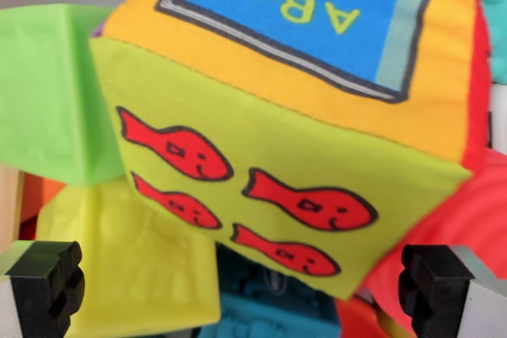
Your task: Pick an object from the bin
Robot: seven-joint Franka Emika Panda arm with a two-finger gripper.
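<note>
A soft fabric cube [293,116] filled mid-frame, tilted with one corner pointing toward the lower right, its blue face reading "ABC" upside down above four red fish, while the gripper [242,290] stood spread apart beneath.

Soft fabric cube [293,140]: we read "ABC" in yellow letters, upside down to us, on its blue panel [305,5]. Its lime face carries four red fish figures; we find no other text.
</note>
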